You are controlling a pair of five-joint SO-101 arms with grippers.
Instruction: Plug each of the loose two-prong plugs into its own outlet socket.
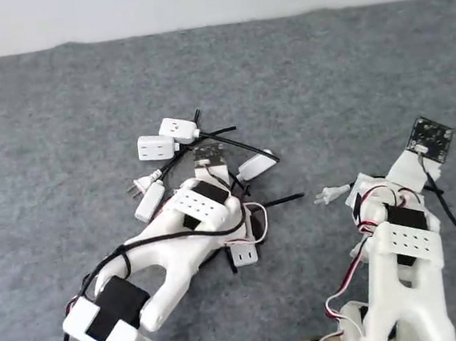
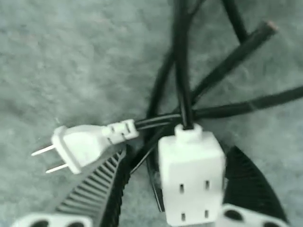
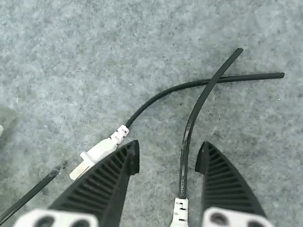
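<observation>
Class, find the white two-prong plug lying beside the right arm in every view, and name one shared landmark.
High view: the white two-prong plug lies beside the right arm, prongs pointing away.
Right wrist view: the plug lies outside the right gripper, beside one finger.
Left wrist view: a different white plug.
Landmark: loose black cord end facing its prongs.

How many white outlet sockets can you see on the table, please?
5: two sockets side by side beyond the left arm, one beside its wrist, two more on edge, one either side of the arm; that arm may hide others.
</observation>
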